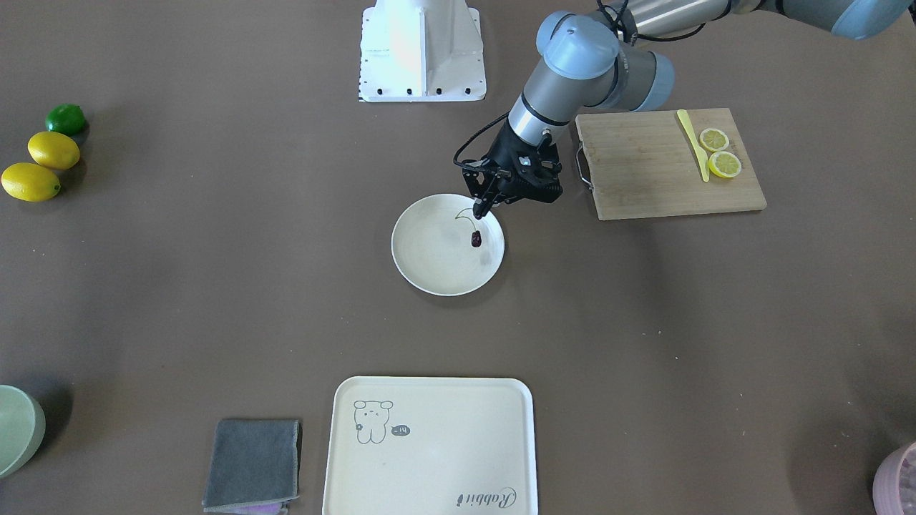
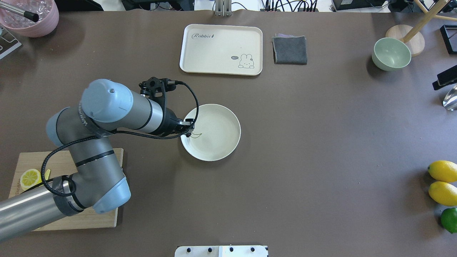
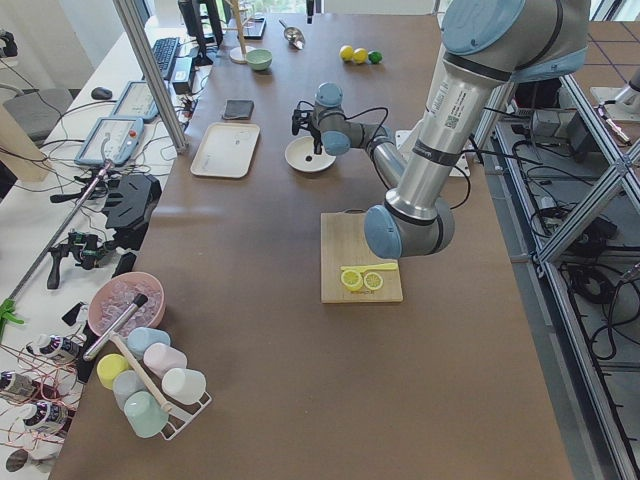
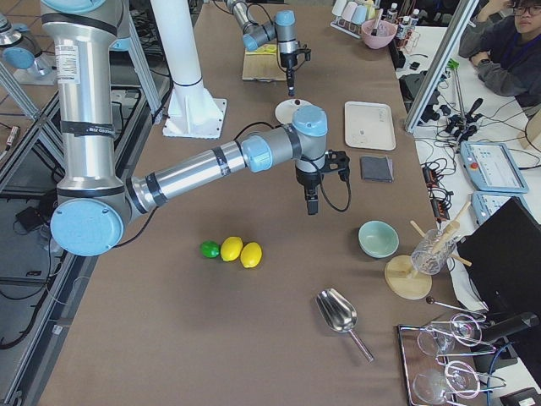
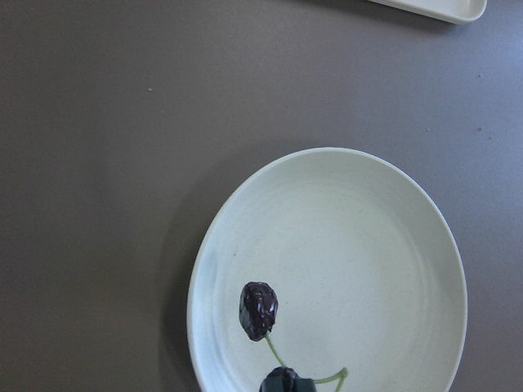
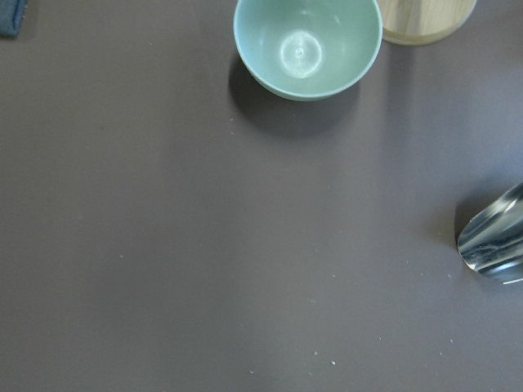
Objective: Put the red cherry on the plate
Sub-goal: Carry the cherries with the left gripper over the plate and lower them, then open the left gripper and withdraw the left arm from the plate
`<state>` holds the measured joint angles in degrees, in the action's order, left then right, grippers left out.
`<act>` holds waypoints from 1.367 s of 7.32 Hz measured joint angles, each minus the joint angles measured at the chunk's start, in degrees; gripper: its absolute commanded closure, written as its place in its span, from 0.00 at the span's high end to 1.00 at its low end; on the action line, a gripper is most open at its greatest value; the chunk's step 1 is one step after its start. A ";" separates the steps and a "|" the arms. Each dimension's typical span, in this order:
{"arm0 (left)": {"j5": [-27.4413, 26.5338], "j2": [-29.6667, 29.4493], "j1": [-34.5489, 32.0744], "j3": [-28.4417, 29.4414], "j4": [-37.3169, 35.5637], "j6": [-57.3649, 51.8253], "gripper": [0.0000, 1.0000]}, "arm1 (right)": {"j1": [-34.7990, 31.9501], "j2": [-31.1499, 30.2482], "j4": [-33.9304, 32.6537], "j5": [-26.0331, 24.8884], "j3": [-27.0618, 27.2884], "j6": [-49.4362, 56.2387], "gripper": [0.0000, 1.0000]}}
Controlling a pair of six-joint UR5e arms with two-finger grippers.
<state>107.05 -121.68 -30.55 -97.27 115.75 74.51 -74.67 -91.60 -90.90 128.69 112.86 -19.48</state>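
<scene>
The red cherry (image 1: 476,239) is a pair of tiny dark fruits on a thin green stem. My left gripper (image 1: 479,211) is shut on it, tilted over the near-left part of the plate (image 1: 429,272), a round cream-white dish at mid-table. In the left wrist view one cherry (image 5: 258,310) hangs over the plate (image 5: 368,245) and the other sits at the bottom edge; the fingers do not show there. From overhead the stem curls out under the left gripper (image 2: 189,131). My right gripper (image 4: 310,205) hangs above the table near the green bowl; I cannot tell whether it is open or shut.
A wooden cutting board (image 1: 644,172) with lemon slices and a yellow knife lies beside the left arm. The bear tray (image 1: 429,443) and a grey cloth (image 1: 252,463) lie on the far side. Lemons and a lime (image 1: 43,164), a green bowl (image 2: 391,53) and a metal scoop (image 6: 494,241) are on the right arm's side.
</scene>
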 measured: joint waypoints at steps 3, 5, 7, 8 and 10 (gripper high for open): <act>-3.52 -2.61 1.13 2.42 -0.03 2.37 0.98 | -4.14 -3.85 -0.24 2.05 -2.33 2.13 1.00; -3.86 -1.76 -0.12 1.59 -1.15 2.05 0.98 | -11.23 -5.33 -0.53 7.95 -5.00 2.31 1.00; 1.10 1.00 -6.06 -3.30 -9.27 -4.51 0.98 | -14.47 -7.15 -0.54 8.64 -5.94 2.39 1.00; 6.09 2.45 -11.33 -7.62 -17.13 -11.86 0.98 | -14.85 -7.53 -0.52 7.37 -6.03 2.44 1.00; 13.51 4.21 -24.76 -14.42 -36.04 -33.23 0.98 | -14.73 -7.91 -0.57 5.37 -6.18 4.31 1.00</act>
<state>120.56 -117.46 -55.30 -111.69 79.71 41.28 -89.40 -99.51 -91.47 134.06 106.68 -15.17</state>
